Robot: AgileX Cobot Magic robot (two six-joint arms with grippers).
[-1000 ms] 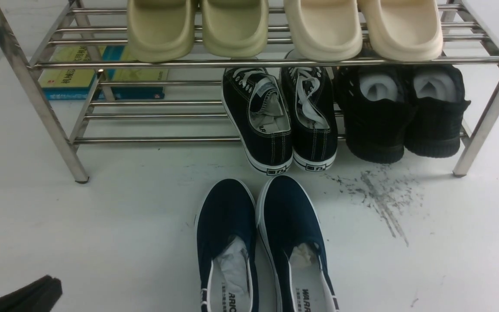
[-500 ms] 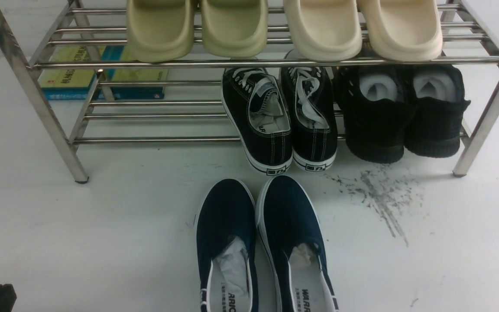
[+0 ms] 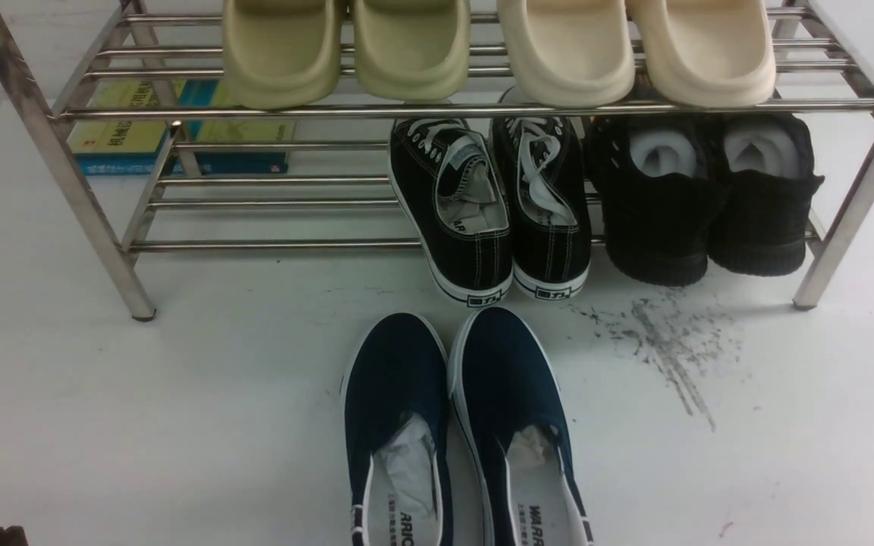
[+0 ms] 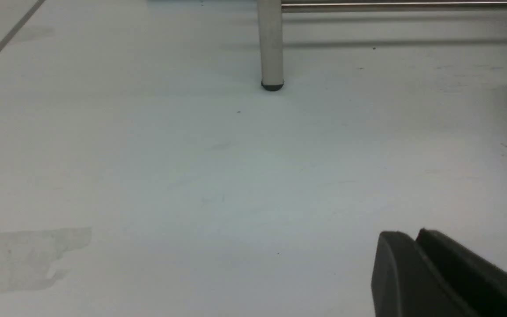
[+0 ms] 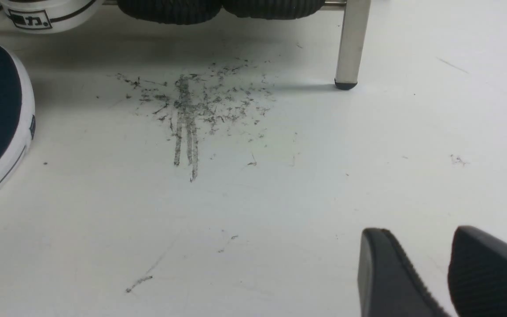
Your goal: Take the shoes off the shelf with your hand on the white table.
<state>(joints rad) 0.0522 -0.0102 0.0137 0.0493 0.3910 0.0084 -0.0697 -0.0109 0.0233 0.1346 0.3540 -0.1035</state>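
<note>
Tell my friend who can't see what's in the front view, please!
Two navy slip-on shoes sit side by side on a white table. Behind them, a metal rack holds green and cream clogs above black shoes.

1. Across the front view, light is falling brightly on the white table (image 3: 217,379), and a pale, pinkish glare is spreading well to the right of the left gripper (image 4: 412,235).
2. Beyond that gripper, the shelf's bars (image 3: 255,245) are glinting, and soft shadow bands are lying beneath them in the left wrist view, which is looking greyer and dimmer.
3. Ahead of the right gripper (image 5: 420,233), broad soft shadows are darkening the tabletop under the black fuzzy shoes (image 5: 170,9).
4. Both grippers are looking slightly soft up close, while the scuff streaks (image 5: 185,114) are showing fairly crisply.
</note>
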